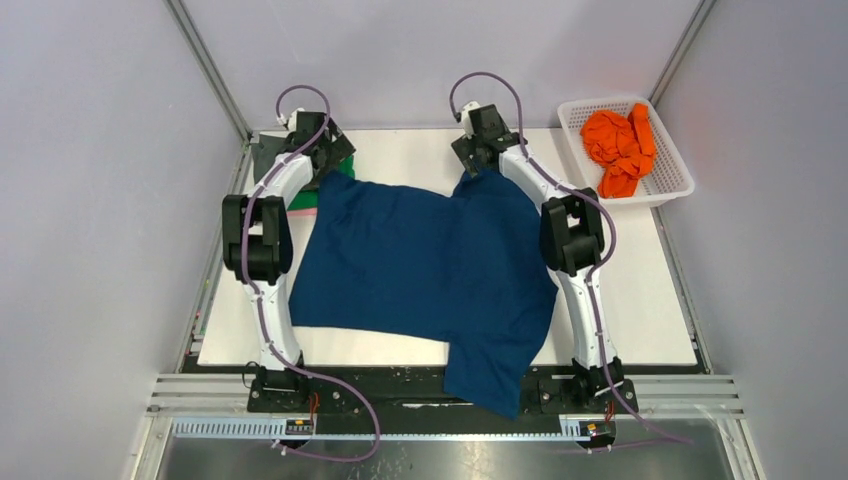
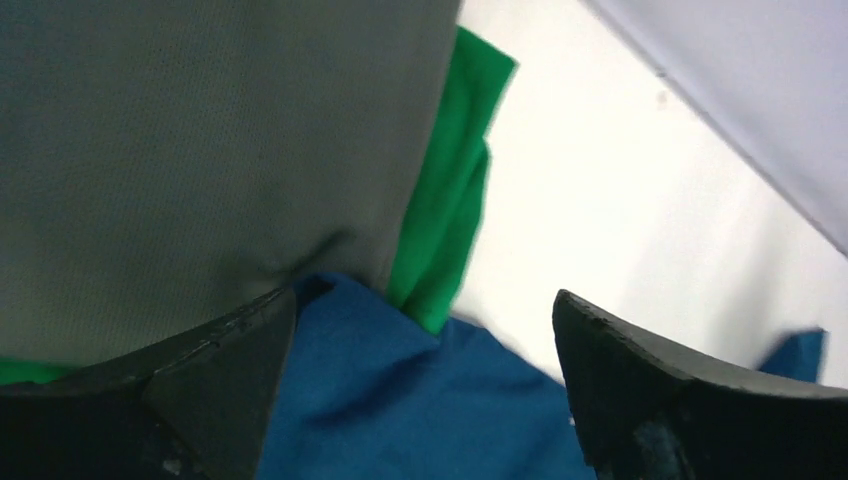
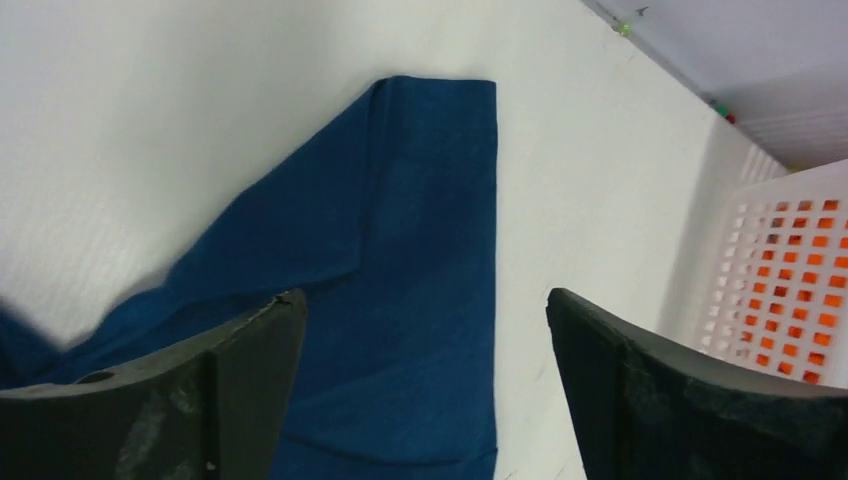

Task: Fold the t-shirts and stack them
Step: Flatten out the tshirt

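A large dark blue t-shirt (image 1: 420,270) lies spread over the white table, its near right part hanging over the front edge. My left gripper (image 1: 322,160) is open over its far left corner (image 2: 400,400), by a folded grey shirt (image 2: 200,150) lying on a green one (image 2: 450,200). My right gripper (image 1: 478,150) is open over the blue shirt's far right sleeve (image 3: 420,250). Orange shirts (image 1: 620,145) lie crumpled in the basket.
The white mesh basket (image 1: 670,185) stands at the far right of the table; its wall shows in the right wrist view (image 3: 780,270). Bare white table (image 1: 630,300) lies right of the blue shirt. Grey walls surround the table.
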{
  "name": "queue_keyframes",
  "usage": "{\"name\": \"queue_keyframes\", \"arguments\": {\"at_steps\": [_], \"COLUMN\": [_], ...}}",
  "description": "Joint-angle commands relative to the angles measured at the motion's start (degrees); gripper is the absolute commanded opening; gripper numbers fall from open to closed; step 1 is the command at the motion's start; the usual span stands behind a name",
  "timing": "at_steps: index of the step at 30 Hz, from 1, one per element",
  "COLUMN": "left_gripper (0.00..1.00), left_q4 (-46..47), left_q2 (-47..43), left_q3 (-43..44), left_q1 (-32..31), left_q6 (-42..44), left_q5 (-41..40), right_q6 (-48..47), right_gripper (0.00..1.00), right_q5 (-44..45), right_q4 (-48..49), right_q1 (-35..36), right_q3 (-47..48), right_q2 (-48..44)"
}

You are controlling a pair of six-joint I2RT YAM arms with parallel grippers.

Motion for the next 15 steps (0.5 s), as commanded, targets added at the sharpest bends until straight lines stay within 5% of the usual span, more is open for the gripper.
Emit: {"name": "queue_keyframes", "arguments": {"at_steps": [1,9,15], "left_gripper": [0.99,0.99,0.99], "left_q4": [6.6,6.1,7.7], "left_q2": [-12.8,-24.4,-24.6], "left_q3": [-4.0,-21.3,-29.1], "left_q1": [-0.1,-4.6,-10.8], "left_q6": [1.0,-0.8,-1.3], "left_q5": [5.4,14.4,19.1], "right_q6": [13.6,38.8,47.6], "right_gripper": [0.99,1.00,1.00], "right_q5": [-8.3,-20.0,-30.1], "right_q4": [-1.4,3.5,9.7], "right_q1": [-0.4,-0.7,-0.7], "right_q3": [1.4,-36.5,-53.6], "right_q2": [-11.1,-32.9,-37.5]}}
